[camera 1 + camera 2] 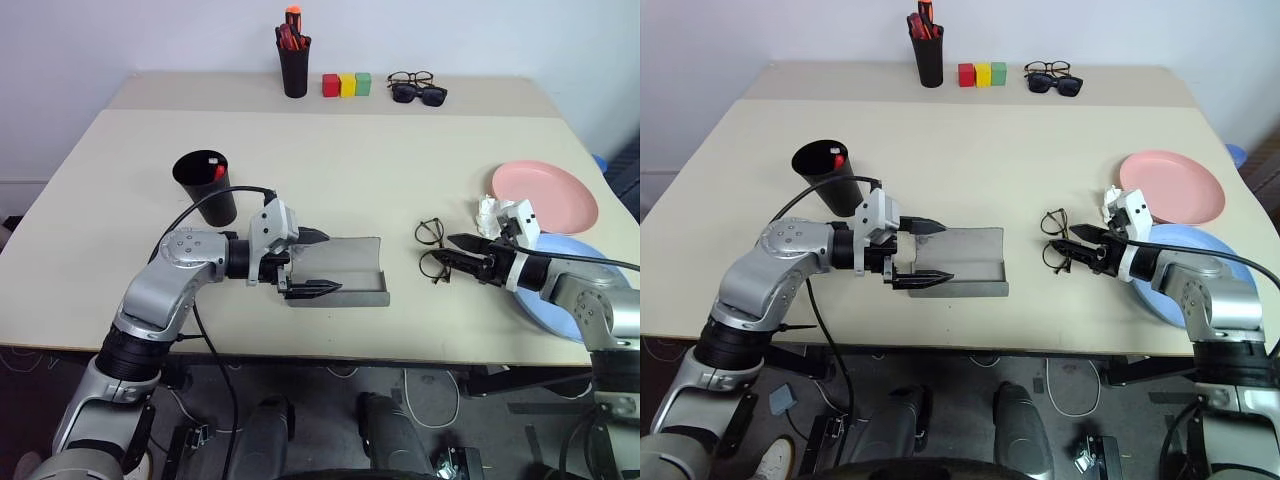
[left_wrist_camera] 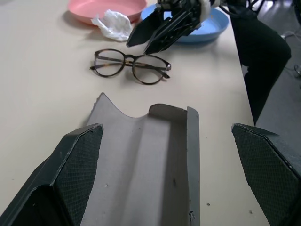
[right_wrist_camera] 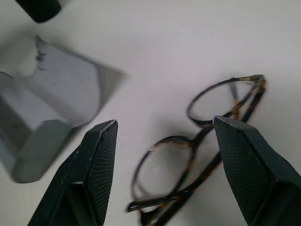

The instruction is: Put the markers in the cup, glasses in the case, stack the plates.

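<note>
Items on the tabletop (image 1: 330,150), by count: two plates, one pink (image 1: 545,195) and one light blue (image 1: 560,290); three pairs of eyewear, namely tortoiseshell-framed glasses (image 1: 432,248), dark-framed spectacles (image 1: 410,78) and sunglasses (image 1: 420,95); one open grey case (image 1: 345,268); one black cup (image 1: 205,185); one pen holder (image 1: 294,68); three coloured blocks (image 1: 347,84); one crumpled tissue (image 1: 488,213).

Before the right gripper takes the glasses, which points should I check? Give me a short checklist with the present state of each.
1. Case lid open: ok.
2. Left gripper open, not gripping the case: ok.
3. Right gripper open: ok.
4. Glasses lie between the right fingers: ok.
5. Glasses folded flat to fit the case: cannot tell.
6. Plates stacked: not ok, pink plate and blue plate lie side by side.
</note>
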You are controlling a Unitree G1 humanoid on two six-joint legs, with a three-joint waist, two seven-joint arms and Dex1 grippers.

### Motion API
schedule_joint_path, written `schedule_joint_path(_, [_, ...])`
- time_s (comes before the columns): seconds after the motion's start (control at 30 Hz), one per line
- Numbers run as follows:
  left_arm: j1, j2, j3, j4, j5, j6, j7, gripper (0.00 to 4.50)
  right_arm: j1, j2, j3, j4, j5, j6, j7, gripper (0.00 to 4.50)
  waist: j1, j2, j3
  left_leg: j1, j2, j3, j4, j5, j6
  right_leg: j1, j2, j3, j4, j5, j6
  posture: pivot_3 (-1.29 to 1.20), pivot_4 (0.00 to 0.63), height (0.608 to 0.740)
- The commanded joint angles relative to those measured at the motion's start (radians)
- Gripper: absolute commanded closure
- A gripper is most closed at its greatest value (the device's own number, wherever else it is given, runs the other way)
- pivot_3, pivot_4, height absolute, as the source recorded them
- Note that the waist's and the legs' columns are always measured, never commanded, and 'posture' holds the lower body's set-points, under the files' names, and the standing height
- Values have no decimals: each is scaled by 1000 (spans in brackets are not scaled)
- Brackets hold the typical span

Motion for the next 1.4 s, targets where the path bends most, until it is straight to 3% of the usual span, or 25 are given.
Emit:
schedule_joint_path(0.03, [23, 17, 35, -73, -36, 17, 30, 30, -60, -15, 23, 70, -31, -4, 37, 1204, -2, 0, 0, 0, 0, 0, 0, 0, 0, 0, 0, 0, 0, 0, 0, 0, 150, 740])
schedule_joint_path(0.77, [150, 78, 75, -206, -87, 56, 157, 30, -201, 42, 99, 229, -127, -25, 127, 1204, -14, 0, 0, 1, 0, 0, -1, 0, 0, 0, 0, 0, 1, 0, 0, 0, 150, 740])
schedule_joint_path(0.87, [154, 77, 73, -213, -90, 58, 173, 0, -214, 48, 103, 252, -142, -41, 131, 2072, -20, 0, 0, 1, 0, 0, -1, 0, 0, 0, 0, 0, 2, 0, 0, 0, 150, 740])
schedule_joint_path(1.03, [160, 78, 71, -226, -94, 61, 194, 0, -230, 62, 110, 283, -164, -68, 137, 4484, -28, 0, 0, 2, 0, 0, -1, 0, 0, 0, 0, 0, 2, 0, 0, 0, 150, 740])
schedule_joint_path(1.4, [180, 78, 72, -237, -94, 56, 223, 0, -225, 65, 90, 254, -161, -100, 148, 4484, -26, 0, 0, 8, 0, 0, -1, 0, 0, 5, 0, 1, 3, -1, -2, 0, 150, 740])
